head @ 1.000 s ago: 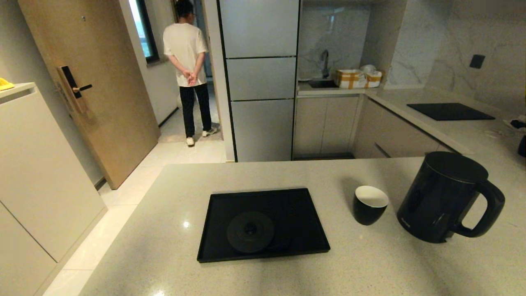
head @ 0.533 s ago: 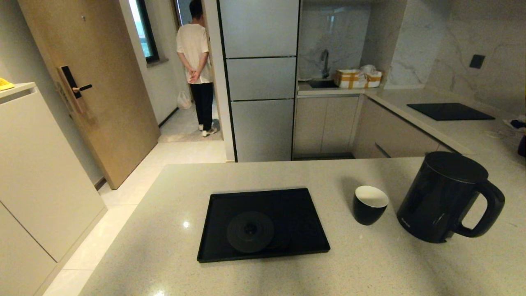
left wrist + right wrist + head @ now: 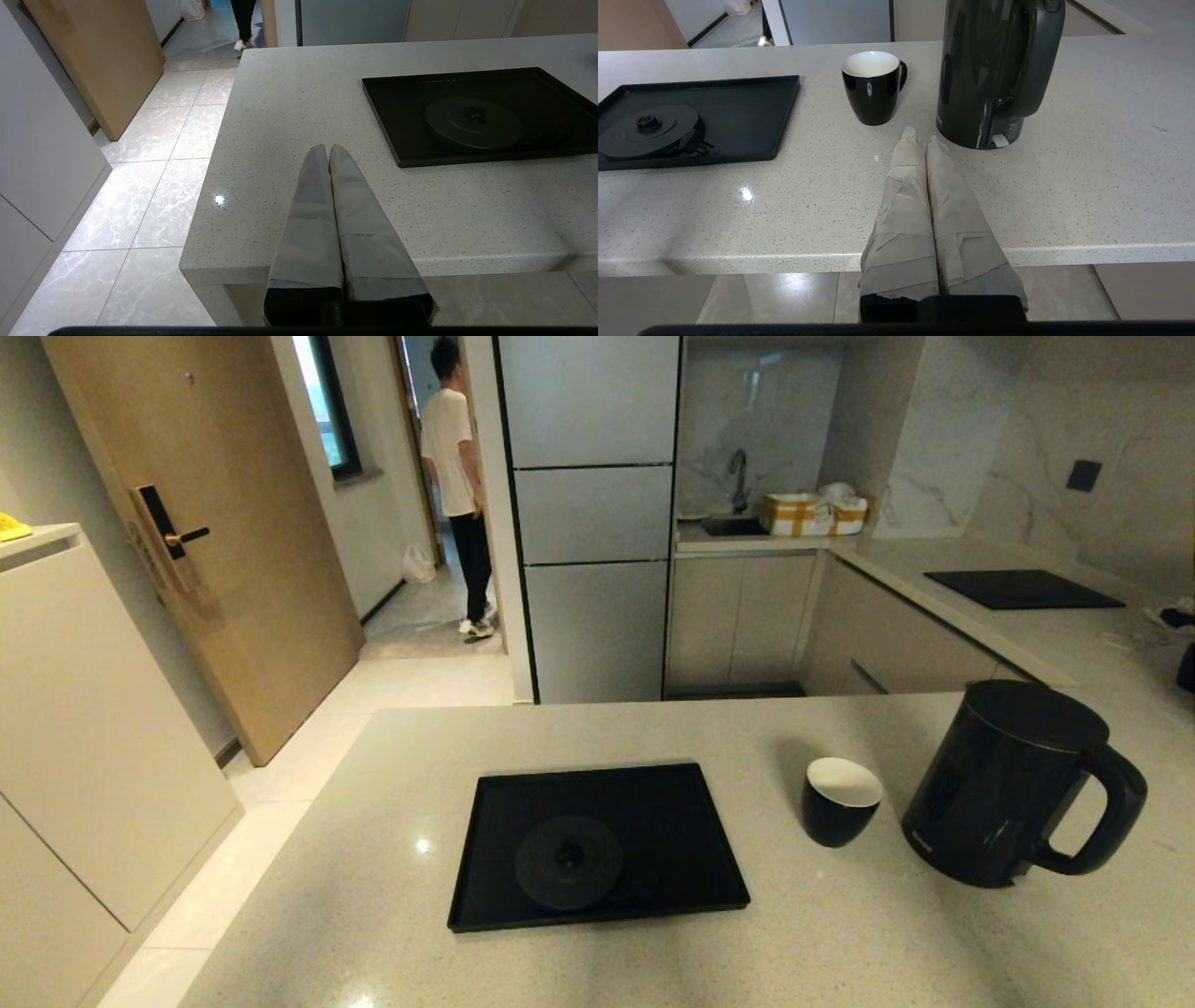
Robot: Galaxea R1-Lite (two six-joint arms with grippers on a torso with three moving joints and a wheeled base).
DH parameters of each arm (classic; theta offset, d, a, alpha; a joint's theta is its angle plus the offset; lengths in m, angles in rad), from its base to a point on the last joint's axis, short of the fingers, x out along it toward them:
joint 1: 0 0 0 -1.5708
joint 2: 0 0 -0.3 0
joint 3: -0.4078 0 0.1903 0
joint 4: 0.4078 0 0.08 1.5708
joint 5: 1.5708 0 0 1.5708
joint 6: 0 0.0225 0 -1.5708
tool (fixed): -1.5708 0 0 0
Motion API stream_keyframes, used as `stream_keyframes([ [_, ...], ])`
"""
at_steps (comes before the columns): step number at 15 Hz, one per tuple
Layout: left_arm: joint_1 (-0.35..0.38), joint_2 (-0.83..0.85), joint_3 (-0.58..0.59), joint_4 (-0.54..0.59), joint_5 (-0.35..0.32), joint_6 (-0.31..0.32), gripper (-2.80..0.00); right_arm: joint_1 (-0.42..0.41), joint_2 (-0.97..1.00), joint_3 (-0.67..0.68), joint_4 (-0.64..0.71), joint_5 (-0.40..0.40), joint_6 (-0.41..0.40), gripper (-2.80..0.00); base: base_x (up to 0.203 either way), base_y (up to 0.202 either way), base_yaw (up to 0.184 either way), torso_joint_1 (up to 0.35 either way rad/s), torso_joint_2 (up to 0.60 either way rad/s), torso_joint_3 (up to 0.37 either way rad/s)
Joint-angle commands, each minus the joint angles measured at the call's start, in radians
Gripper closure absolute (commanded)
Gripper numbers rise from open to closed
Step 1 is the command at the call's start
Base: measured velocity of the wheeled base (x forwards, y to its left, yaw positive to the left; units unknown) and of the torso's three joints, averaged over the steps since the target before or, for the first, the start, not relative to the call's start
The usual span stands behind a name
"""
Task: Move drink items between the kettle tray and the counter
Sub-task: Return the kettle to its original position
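The tall black kettle stands on the pale speckled counter at the right, its handle pointing right. Just left of it is the black cup, white inside; the right wrist view shows a small handle on its side. Further left lies the kettle tray, bare but for its round base disc. My right gripper is shut and empty, low over the counter's near edge, its tips short of the kettle and cup. My left gripper is shut and empty, near the counter's left corner, left of the tray.
A black cooktop is set into the far right counter. A tall fridge and a sink area with boxes stand behind. A person is in the doorway at the back left. The counter drops to tiled floor on the left.
The person at the back has walked right, partly behind the fridge's edge. Kettle, cup and tray have not moved.
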Motion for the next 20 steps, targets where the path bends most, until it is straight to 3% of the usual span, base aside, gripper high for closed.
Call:
stream_keyframes([
  [1,0.0,0.0,0.0,0.0,0.0,0.001,0.0,-0.001,0.002,0.0,0.001,0.0,-0.001,0.0,0.0,0.0,0.0,0.0,0.0,0.0],
  [17,0.0,0.0,0.0,0.0,0.0,0.001,0.0,-0.002,0.0,0.009,-0.034,-0.004,-0.011,0.0,0.0,0.0,0.0,0.0,0.0,0.0],
  [20,0.0,0.0,0.0,0.0,0.0,0.001,0.0,-0.002,0.052,-0.134,0.023,-0.023,0.018,0.0,0.0,0.0,0.0,0.0,0.0,0.0],
])
